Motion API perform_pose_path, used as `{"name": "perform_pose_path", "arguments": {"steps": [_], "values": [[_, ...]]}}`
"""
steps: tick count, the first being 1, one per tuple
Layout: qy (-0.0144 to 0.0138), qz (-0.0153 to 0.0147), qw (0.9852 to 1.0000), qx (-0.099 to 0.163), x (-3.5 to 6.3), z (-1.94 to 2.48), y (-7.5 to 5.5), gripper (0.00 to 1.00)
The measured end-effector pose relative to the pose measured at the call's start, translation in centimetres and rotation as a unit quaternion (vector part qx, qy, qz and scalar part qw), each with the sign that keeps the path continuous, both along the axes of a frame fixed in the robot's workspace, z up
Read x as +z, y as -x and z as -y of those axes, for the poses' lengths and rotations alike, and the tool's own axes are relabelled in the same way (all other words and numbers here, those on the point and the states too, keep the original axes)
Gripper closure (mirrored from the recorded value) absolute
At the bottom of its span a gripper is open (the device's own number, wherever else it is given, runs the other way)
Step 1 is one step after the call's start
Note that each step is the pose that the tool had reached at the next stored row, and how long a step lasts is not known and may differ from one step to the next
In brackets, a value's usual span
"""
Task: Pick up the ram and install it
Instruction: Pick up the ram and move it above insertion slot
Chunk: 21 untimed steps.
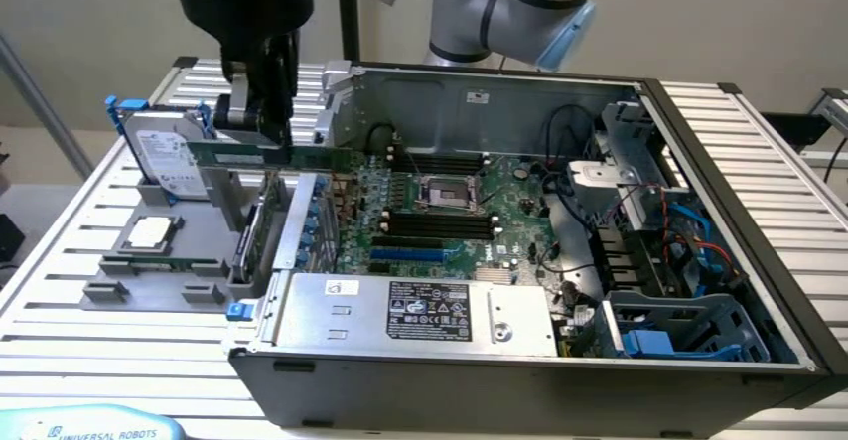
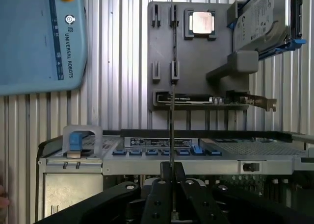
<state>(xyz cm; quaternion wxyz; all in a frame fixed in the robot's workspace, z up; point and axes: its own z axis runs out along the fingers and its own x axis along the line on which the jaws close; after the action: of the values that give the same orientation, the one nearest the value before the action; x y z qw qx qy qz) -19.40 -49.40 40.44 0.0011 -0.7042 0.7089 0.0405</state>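
Clenching the claw (image 1: 260, 134) on the ram (image 1: 285, 154), pinching the slim green stick near its middle and holding it clear of everything, long edge level. In the wrist view, seeing the ram (image 2: 171, 131) edge-on as a thin line rising out of the claw (image 2: 172, 177), upright with no visible tilt.

Hanging it in the air over the border between the grey parts holder (image 1: 159, 261) on the worktop (image 1: 79, 341) and the open computer case (image 1: 530, 380), at the case's wall on the exterior view's left. Stopping well short of the motherboard (image 1: 458, 197) and its black memory slots (image 1: 438, 223). Leaving the processor chip (image 1: 149, 233) and the hard drive (image 1: 166, 157) seated in the holder, with the expansion card (image 2: 196, 99) lying in its groove.

Judging the step in hand: pick-up done, carrying toward the case, installation not yet begun. Calling, most likely, for bringing the stick over the slots, keeping it parallel to them, matching its lower edge to one empty slot and pressing straight down without skew. Needing clearance, too, from the case wall and the cables close by.
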Motion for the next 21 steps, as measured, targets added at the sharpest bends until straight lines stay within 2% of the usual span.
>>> {"name": "perform_pose_path", "arguments": {"steps": [7, 13, 17, 21], "values": [[-0.0025, -0.0001, 1.0000, 0.000, 0.00, -0.15, -3.2, 0.87], [-0.0037, -0.0006, 1.0000, 0.000, -0.08, -0.58, -5.9, 0.87], [-0.0037, -0.0007, 1.0000, 0.000, -0.39, -1.34, -7.7, 0.87], [-0.0037, -0.0007, 1.0000, 0.000, -1.07, -2.71, -8.8, 0.87]]}}
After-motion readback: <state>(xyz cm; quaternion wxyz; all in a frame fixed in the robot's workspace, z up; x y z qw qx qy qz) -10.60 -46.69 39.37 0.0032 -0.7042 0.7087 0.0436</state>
